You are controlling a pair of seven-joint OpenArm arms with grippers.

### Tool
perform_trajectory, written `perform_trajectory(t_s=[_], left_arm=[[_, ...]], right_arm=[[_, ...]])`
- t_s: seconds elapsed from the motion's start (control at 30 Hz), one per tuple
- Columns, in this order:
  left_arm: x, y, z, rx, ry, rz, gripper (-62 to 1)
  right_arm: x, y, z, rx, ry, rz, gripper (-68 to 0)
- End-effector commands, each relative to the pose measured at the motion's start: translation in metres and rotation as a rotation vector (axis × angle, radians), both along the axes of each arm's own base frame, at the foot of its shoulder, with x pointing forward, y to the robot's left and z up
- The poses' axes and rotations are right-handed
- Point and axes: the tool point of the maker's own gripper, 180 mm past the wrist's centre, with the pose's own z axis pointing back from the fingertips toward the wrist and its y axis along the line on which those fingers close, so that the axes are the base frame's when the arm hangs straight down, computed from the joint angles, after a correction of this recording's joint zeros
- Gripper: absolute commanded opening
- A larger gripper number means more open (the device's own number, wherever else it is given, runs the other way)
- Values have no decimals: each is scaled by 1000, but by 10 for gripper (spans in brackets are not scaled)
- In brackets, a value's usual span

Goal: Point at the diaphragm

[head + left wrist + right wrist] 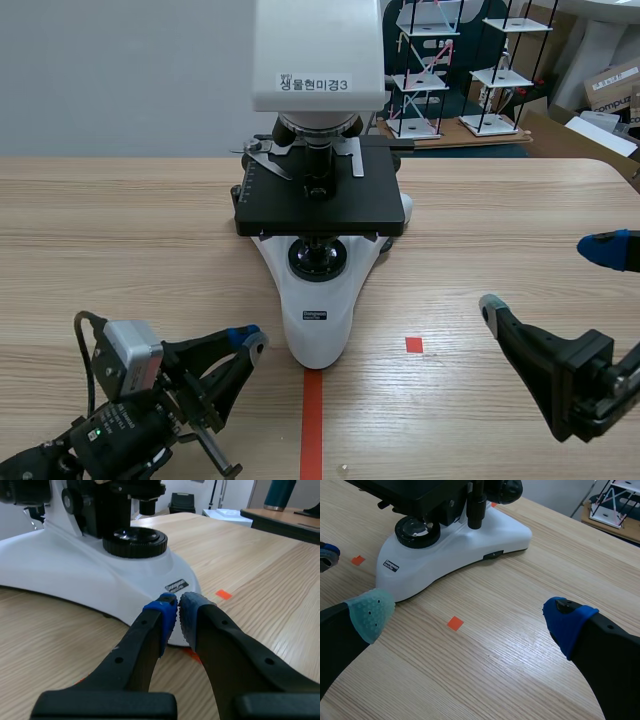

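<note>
A white microscope (318,320) with a black stage (318,200) stands mid-table. Its diaphragm (318,238) sits in shadow under the stage, above the round black lamp lens (318,260) on the base. My left gripper (250,338) is low at the front left, shut on nothing. In the left wrist view its tips (178,605) nearly touch the front rim of the white base (100,580), with the lamp lens (134,541) beyond. My right gripper (545,277) stands open to the right of the base. In its wrist view it (469,616) is apart from the base (470,545).
An orange-red tape line (312,420) runs from the base toward the table's front edge, and a small orange-red square (414,344) lies to its right. Wire-frame models (440,70) and boxes (610,85) stand behind the table at the back right.
</note>
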Motion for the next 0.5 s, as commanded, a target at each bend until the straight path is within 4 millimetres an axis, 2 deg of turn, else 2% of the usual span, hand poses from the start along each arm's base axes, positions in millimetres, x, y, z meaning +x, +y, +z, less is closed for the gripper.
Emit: perform_trajectory(t_s=[0.0, 0.27, 0.47], left_arm=[[8, -5, 12, -35, -37, 8, -554], [12, -18, 22, -103, -61, 17, -561], [20, -4, 32, -191, -72, 102, -561]], right_arm=[[1, 3, 7, 10, -19, 12, 4], [1, 3, 7, 10, -19, 12, 4], [1, 3, 7, 10, -19, 12, 4]])
